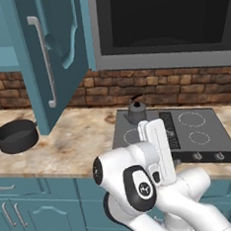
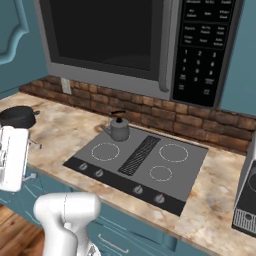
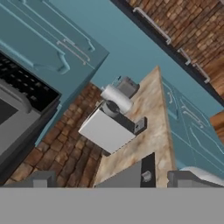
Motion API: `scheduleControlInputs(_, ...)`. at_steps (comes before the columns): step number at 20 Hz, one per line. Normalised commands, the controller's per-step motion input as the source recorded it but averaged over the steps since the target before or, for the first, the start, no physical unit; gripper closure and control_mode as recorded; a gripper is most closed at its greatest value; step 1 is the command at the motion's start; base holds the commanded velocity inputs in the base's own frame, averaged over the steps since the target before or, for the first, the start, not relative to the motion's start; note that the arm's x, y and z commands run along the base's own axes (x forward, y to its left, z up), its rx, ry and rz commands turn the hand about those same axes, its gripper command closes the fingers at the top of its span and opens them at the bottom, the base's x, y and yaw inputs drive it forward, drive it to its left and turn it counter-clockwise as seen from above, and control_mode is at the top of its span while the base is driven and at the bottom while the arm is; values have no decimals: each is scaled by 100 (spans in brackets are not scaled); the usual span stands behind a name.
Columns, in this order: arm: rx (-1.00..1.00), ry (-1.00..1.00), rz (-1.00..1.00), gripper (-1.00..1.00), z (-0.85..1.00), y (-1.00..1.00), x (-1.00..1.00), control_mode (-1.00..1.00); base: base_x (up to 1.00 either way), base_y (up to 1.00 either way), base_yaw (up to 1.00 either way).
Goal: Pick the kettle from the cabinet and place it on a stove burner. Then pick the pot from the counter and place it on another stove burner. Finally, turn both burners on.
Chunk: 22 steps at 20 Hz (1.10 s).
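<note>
Small grey spouted kettle (image 2: 119, 128) upright on rear-left stove burner; dark pot (image 1: 16, 135) on counter (image 1: 70, 146). Microwave keypad (image 2: 206, 50) visible from right base. Gripper (image 3: 112, 178) spread open, empty.

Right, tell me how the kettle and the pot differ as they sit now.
The kettle stands on the cooktop, on its back burner; the pot sits on the stone counter, off to the side past the open cabinet door. The kettle is small and upright with a spout and top handle; the pot is wide and low. The kettle is lighter grey, the pot nearly black. Both stand upright, untouched by the hand.
</note>
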Motion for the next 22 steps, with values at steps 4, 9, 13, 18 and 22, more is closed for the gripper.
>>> scheduleControlInputs(4, 0, 0, 0, -100, 0, 0, 0, 100, -57, 21, 0)
scheduleControlInputs(9, 0, 0, 0, -100, 0, 0, 0, 100, -37, 47, -1)
scheduleControlInputs(13, 0, 0, 0, -100, 0, 0, 0, 100, -15, 57, -2)
scheduleControlInputs(18, 0, 0, 0, -100, 0, 0, 0, 100, -3, 64, -1)
scheduleControlInputs(22, 0, 0, 0, -100, 0, 0, 0, 100, 4, 71, 0)
